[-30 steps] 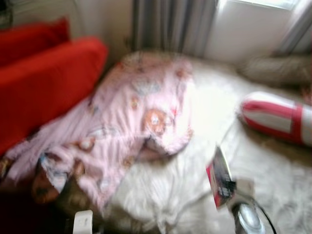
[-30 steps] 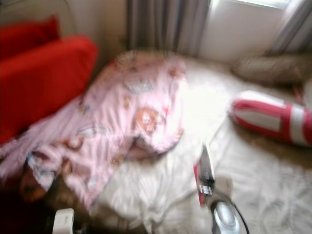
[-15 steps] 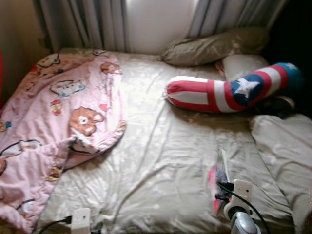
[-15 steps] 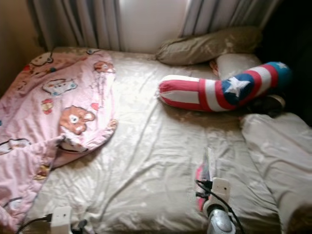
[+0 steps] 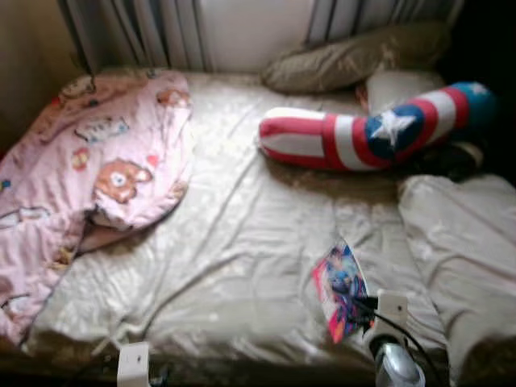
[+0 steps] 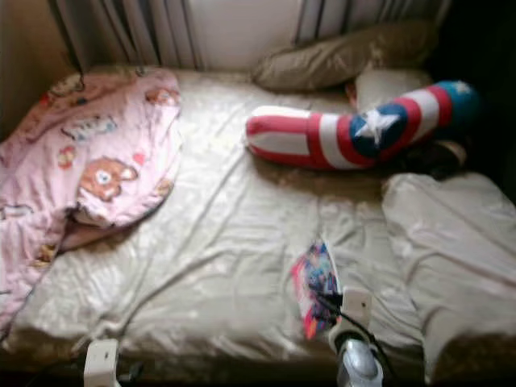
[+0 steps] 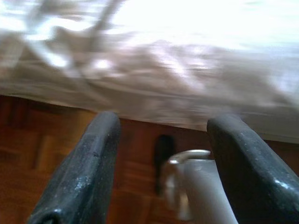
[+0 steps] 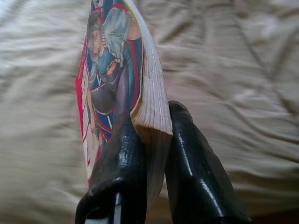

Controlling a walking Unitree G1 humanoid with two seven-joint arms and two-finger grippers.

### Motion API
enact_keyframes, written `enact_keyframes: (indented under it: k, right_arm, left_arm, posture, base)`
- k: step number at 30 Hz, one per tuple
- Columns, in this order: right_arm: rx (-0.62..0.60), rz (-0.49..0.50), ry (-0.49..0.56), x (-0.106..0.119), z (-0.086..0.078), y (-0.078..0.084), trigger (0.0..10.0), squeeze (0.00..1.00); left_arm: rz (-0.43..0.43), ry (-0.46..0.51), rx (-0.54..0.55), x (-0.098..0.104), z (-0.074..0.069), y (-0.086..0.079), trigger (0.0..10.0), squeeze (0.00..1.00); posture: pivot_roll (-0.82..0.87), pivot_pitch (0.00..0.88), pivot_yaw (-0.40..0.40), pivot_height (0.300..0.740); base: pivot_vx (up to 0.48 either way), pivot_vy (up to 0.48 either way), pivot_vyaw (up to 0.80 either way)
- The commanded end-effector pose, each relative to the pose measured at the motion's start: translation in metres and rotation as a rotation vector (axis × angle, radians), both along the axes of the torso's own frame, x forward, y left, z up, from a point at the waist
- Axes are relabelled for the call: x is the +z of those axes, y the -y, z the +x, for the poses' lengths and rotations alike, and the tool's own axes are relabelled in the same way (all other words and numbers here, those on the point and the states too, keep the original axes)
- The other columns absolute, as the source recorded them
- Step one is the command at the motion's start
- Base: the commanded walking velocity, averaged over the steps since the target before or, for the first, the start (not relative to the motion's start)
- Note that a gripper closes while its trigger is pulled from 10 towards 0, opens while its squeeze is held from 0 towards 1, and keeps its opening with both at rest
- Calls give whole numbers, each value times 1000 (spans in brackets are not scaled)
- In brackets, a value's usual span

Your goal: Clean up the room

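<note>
Surface: a bed (image 5: 242, 266) spread with a cream, satiny sheet, creased all over in long folds; its near edge hangs over a wood parquet floor (image 7: 51, 154).
Room: grey pleated curtains (image 5: 145, 32) hang on either side of a bright pale panel behind the bed, and the far right corner lies in deep shadow.
Blanket: a pink blanket (image 5: 89, 169) printed with cartoon bears and other figures, soft and rumpled, heaped over the left side of the bed and spilling toward its near corner.
Bolster: a long rounded bolster (image 5: 363, 137) in red and white stripes with a white star on a blue disc, lying across the far right of the sheet.
Pillows: an olive-tan pillow (image 5: 355, 60) against the curtains, a paler one (image 5: 403, 85) just behind the bolster, and a cream pillow (image 5: 463, 258) at the right edge.
Book: a thin comic book (image 8: 117, 88) with a glossy cover in pink, blue and red (its yellowed page edges face the wrist camera), held over the near right part of the sheet.
Right gripper: the right gripper (image 8: 149, 154) has its two black fingers pinched on the book's lower edge, one on each side.
Left gripper: the left gripper (image 7: 161, 154) is low at the bed's near edge, fingers spread apart with nothing between them.
</note>
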State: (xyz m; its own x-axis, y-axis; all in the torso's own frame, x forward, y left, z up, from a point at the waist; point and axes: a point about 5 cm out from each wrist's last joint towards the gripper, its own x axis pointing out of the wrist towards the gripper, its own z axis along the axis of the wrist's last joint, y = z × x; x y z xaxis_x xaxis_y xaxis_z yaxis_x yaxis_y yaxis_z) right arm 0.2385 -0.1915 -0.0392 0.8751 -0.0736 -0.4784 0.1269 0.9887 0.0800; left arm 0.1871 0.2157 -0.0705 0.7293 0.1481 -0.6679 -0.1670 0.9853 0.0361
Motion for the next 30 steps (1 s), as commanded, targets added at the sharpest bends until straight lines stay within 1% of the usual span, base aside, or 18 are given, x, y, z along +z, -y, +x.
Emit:
enact_keyframes:
  k: [1, 9, 16, 23, 30]
  right_arm:
    - [-19, -15, 58, 9, 8, 5, 10000, 0]
    - [-26, -7, 70, 11, 11, 4, 10000, 0]
    - [-19, 13, 65, 10, 10, 1, 10000, 0]
    - [-17, 12, 55, 9, 10, -1, 10000, 0]
    - [-44, 18, 44, 7, 8, -2, 10000, 0]
  left_arm:
    - [0, -41, -3, -6, -11, 0, 10000, 0]
    - [-5, -24, 3, -4, -8, -1, 10000, 0]
    - [-6, -23, 4, -4, -7, -2, 10000, 0]
    - [-7, -19, 1, -3, -7, -2, 10000, 0]
    - [-5, -20, -17, -3, -6, -1, 10000, 0]
  posture:
    - [126, 133, -74, 740]
    - [123, 137, -74, 740]
    - [120, 137, -71, 740]
    - [121, 134, -67, 740]
    - [119, 124, -61, 740]
  base:
    - [0, 0, 0]
    - [0, 0, 0]
    - [0, 0, 0]
    - [0, 0, 0]
    - [249, 0, 0]
